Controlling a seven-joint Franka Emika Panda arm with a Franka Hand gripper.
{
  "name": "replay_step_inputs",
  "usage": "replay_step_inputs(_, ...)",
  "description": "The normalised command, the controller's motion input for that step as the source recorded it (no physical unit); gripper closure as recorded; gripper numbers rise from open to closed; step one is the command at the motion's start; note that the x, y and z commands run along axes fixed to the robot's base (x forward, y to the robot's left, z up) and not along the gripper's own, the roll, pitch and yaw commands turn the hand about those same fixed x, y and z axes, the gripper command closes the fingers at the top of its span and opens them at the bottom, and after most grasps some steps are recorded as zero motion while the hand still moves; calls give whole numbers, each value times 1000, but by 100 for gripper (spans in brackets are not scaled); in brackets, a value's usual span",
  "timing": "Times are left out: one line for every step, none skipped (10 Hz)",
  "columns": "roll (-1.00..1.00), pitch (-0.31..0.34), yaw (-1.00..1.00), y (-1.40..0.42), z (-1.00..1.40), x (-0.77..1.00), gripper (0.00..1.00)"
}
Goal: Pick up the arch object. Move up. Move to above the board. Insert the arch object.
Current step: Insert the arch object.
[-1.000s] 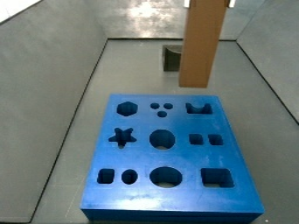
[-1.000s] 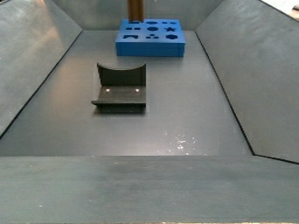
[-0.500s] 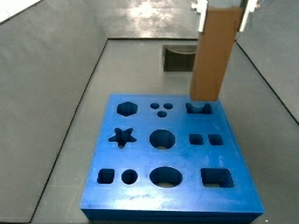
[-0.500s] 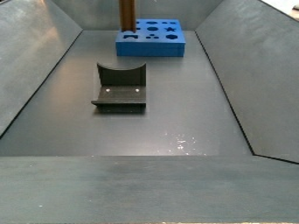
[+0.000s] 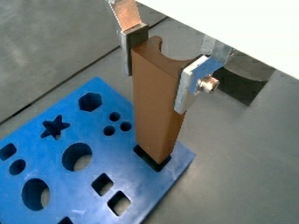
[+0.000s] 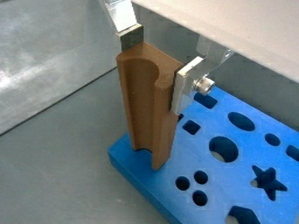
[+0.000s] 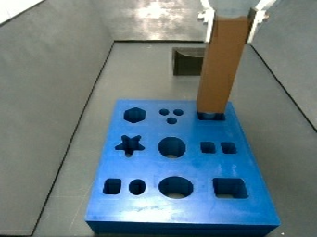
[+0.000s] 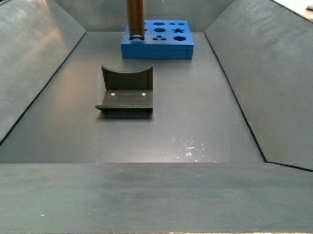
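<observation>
Pincer (image 5: 162, 54) clamped on arch object (image 5: 156, 109) | base just above board (image 5: 47, 162) slot

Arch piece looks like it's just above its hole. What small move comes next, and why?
Probably keep lowering straight down: the gripper grips the arch object upright near its top, and its lower end sits at the arch-shaped hole at the board edge, with all of it above the surface.

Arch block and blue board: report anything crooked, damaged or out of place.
Nothing stands out. The arch block stands upright between the fingers of the gripper, its lower end just above the arch hole at the corner of the board. The fixture sits apart on the floor.
</observation>
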Motion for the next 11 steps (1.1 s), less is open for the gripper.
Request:
replay_step_inputs(0, -17, 63, -40, -189, 0, 100)
replay_step_inputs(0, -11, 57, -37, -143, 0, 100)
replay_step_inputs(-3, -4, 34, -9, -94, 51, 100)
replay_step_inputs(-14, 0, 9, 0, -60, 220, 100)
replay_step_inputs(0, 0, 20, 0, -63, 211, 100)
replay_step_inputs(0, 0, 60, 0, -54, 194, 100)
replay_step_inputs(0, 0, 0, -49, -40, 34, 100)
replay_step_inputs(0, 0, 0, -89, -140, -169, 100)
replay_step_inputs(0, 0, 9, -157, -186, -229, 100)
replay_step_inputs(0, 0, 43, 0, -11, -49, 100)
replay_step_inputs(0, 0, 0, 0, -29, 0, 100)
